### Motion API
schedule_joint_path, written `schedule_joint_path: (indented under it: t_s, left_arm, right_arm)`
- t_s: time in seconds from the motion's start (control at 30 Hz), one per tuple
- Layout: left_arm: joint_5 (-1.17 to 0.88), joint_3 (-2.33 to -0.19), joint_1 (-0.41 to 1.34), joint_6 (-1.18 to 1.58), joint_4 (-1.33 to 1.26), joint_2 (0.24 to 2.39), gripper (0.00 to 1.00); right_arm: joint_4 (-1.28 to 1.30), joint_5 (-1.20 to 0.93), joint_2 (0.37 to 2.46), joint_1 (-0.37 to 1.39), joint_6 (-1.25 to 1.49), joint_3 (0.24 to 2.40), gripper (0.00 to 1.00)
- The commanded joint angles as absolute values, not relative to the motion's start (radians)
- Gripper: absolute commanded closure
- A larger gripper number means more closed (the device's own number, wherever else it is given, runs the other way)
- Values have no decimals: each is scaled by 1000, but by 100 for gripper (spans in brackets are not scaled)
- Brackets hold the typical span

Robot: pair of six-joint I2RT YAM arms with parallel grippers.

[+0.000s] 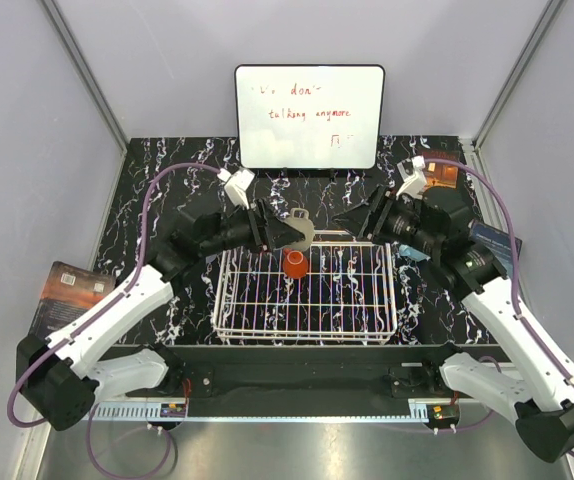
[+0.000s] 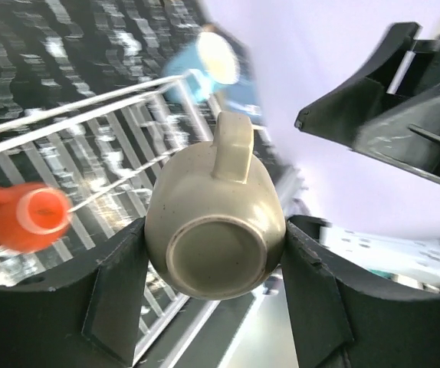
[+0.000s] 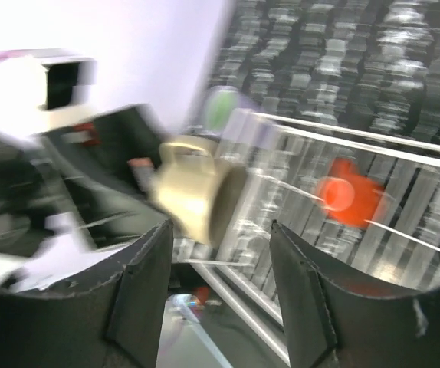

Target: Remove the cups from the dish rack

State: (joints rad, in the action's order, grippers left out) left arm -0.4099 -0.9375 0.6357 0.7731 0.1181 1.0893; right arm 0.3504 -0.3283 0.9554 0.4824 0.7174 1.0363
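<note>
The white wire dish rack (image 1: 267,322) sits mid-table. A small red-orange cup (image 1: 294,263) stands upside down inside it, also seen as the red-orange cup (image 2: 32,218) (image 3: 346,195). My left gripper (image 1: 285,232) (image 2: 216,230) is shut on the grey-brown cup (image 1: 305,230) (image 2: 216,222), held by its sides above the rack's far edge, base toward the camera, handle pointing away. My right gripper (image 1: 359,218) (image 3: 221,230) is open and empty, facing that grey-brown cup (image 3: 197,192) from the right. A light blue mug (image 2: 205,65) stands on the table right of the rack. A blurred green tumbler (image 3: 221,107) shows left of the rack.
A whiteboard (image 1: 309,116) with red writing leans against the back wall. A dark booklet (image 1: 69,290) lies off the table's left edge. An orange-brown card (image 1: 442,172) sits at the back right. Both arms meet over the rack's far rim.
</note>
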Motion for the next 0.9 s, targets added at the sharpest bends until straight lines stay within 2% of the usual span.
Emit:
schedule_joint_path:
  t_s: [0.0,0.1,0.2,0.3,0.33,0.43,0.7,0.87]
  left_arm:
    - [-632,-881,618,934,-288,1057,100]
    - [-666,-859,615,982,-377,1074,100]
    - [-678,-864,615,996,-408,1089,100]
    - [-689,-876,615,996,-413,1100,100]
    - [-692,-879,615,996,-413,1106,100]
    - [-701,-877,615,1008,-431,1114,100]
    - [-719,-864,615,1025,-459,1138,100]
    - [-727,-854,615,1042,-491,1154,100]
  right_arm:
    - [82,-537,937,482,877,980,36]
    - [-90,-613,940,482,998,914,31]
    - [-150,-647,945,482,1048,881,31]
    - [-178,-657,940,480,1063,865,36]
    - [-187,-660,939,482,1065,865,42]
    - [-213,-663,945,483,1065,870,48]
    - [-326,-719,1012,482,1115,874,52]
    - [-449,-770,1069,482,1196,857,63]
